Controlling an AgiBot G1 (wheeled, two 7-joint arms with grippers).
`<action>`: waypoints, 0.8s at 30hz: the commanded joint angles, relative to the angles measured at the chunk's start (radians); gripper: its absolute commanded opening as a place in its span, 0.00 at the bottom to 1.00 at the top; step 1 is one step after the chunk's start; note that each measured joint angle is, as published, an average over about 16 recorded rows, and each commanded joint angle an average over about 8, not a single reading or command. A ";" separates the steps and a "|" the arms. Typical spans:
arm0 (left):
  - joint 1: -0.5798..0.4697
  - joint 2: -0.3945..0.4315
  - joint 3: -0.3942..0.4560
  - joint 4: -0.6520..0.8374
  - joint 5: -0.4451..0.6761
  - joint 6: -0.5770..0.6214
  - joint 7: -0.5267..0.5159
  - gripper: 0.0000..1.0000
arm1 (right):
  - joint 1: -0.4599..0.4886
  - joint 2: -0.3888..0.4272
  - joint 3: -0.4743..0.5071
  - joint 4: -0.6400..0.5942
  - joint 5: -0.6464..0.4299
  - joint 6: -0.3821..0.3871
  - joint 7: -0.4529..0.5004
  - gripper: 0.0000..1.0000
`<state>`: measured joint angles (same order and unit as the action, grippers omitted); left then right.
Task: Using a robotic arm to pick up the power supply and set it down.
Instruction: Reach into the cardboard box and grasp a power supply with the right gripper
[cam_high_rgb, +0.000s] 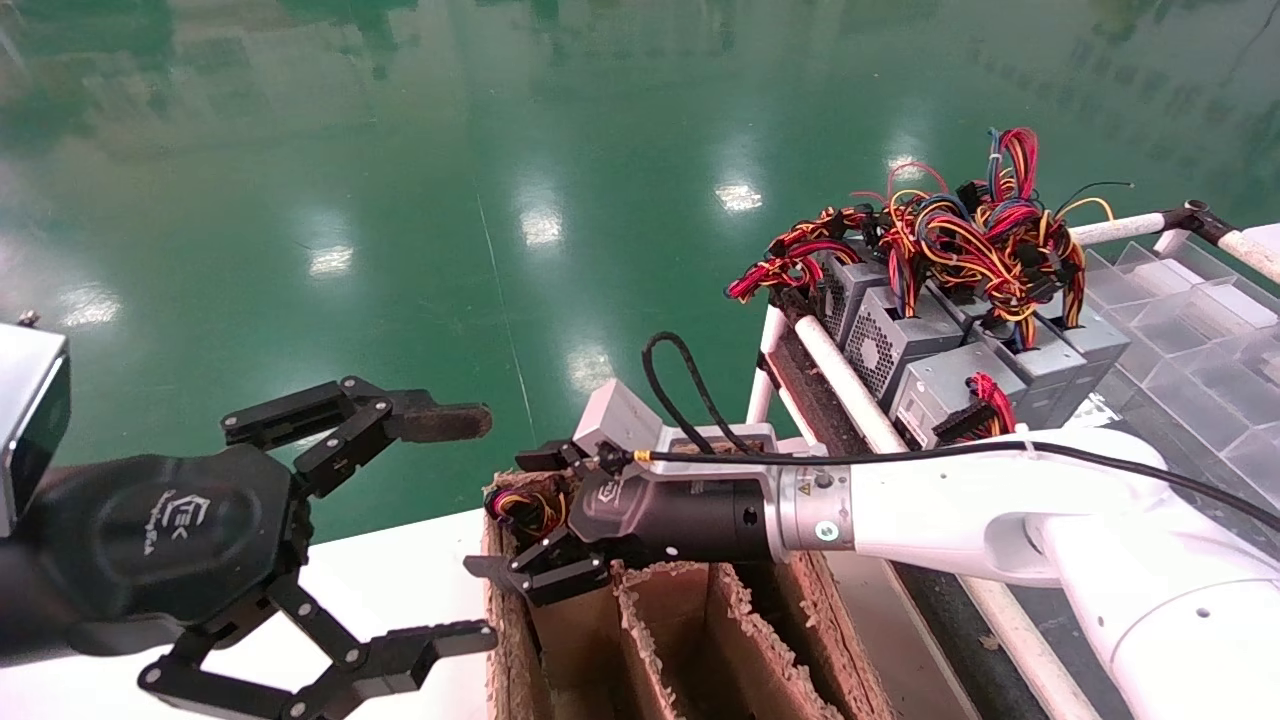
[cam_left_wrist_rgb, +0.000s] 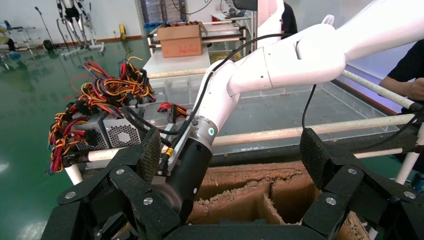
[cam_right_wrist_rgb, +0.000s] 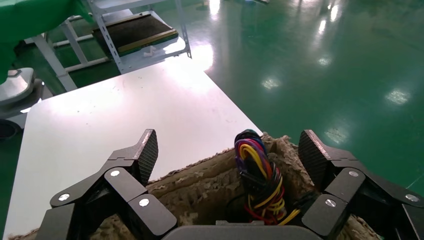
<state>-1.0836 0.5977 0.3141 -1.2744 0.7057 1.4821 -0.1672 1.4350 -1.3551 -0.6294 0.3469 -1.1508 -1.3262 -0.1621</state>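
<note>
The robotic arm (cam_high_rgb: 960, 500), white with a black wrist, reaches left over a torn cardboard box (cam_high_rgb: 680, 620). Its right gripper (cam_high_rgb: 508, 515) hangs open above the box's leftmost slot, jaws wide apart on either side of it (cam_right_wrist_rgb: 230, 152). A bundle of red, yellow, orange, blue and purple wires (cam_right_wrist_rgb: 257, 175) sticks up out of that slot between the fingers, untouched by either pad. These wires belong to the power supply, whose grey body is hidden down in the slot. My left gripper (cam_high_rgb: 480, 528) is open at the lower left, beside the box, holding nothing.
Several more grey power supplies (cam_high_rgb: 920, 350) with tangled wires stand on a white-tubed rack at the right. Clear plastic bins (cam_high_rgb: 1180, 330) lie beyond them. The box stands against a white table (cam_high_rgb: 400, 570). Green floor lies behind. A person's arm (cam_left_wrist_rgb: 410, 85) shows at the far side.
</note>
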 joint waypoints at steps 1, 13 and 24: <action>0.000 0.000 0.000 0.000 0.000 0.000 0.000 1.00 | 0.003 -0.001 -0.011 -0.013 0.009 -0.007 -0.017 0.00; 0.000 0.000 0.000 0.000 0.000 0.000 0.000 1.00 | 0.011 -0.004 -0.058 -0.059 0.058 -0.016 -0.053 0.00; 0.000 0.000 0.001 0.000 -0.001 0.000 0.000 1.00 | 0.008 -0.004 -0.105 -0.063 0.105 0.005 -0.061 0.00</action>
<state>-1.0838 0.5974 0.3150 -1.2744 0.7052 1.4818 -0.1668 1.4435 -1.3585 -0.7334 0.2813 -1.0464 -1.3204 -0.2241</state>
